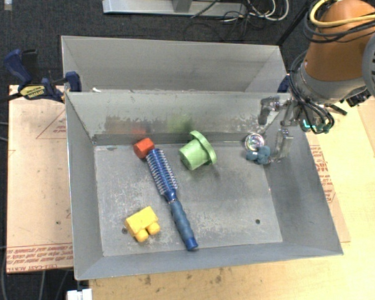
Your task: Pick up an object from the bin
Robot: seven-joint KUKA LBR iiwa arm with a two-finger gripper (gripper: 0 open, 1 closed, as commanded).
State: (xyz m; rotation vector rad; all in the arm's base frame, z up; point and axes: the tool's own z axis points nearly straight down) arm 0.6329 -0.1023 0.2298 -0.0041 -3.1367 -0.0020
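Note:
My gripper point(274, 150) is low in the bin's far right corner, against the right wall, with its fingers open. Just left of it, touching or nearly touching the left fingertip, lies a small round silvery thing with a grey-blue base point(255, 145); I cannot tell whether it sits between the fingers. A green flanged plastic cylinder point(197, 152) lies on its side further left, well apart from the gripper.
A blue hairbrush point(169, 191) lies diagonally across the middle of the bin floor, with a small red block point(144, 147) at its bristle end. A yellow block point(142, 224) sits near the front left. The arm's orange cover hangs over the right rim.

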